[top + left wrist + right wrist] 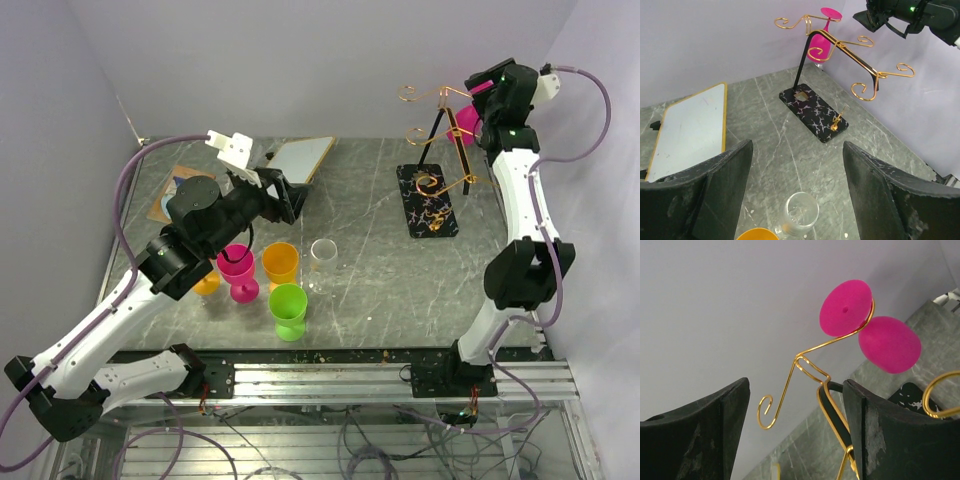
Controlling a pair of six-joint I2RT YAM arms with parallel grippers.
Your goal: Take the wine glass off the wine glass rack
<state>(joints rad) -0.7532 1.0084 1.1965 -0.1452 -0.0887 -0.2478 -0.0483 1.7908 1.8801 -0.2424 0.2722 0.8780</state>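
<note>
A magenta wine glass (466,124) hangs upside down by its foot from an upper arm of the copper-gold wine glass rack (440,170) at the back right. In the right wrist view its round foot (845,307) rests on the wire and its bowl (889,344) hangs beside it. My right gripper (796,435) is open, level with the rack's top and short of the glass, with the wire (790,375) and the glass showing ahead of its fingers. My left gripper (797,195) is open above the table, far from the rack (840,47).
Under the left gripper stands a clear glass (801,213). Beside it are an orange cup (281,264), a magenta goblet (238,268) and a green goblet (289,308). A white board (300,158) lies at the back. The rack's black base (428,200) sits near the right wall.
</note>
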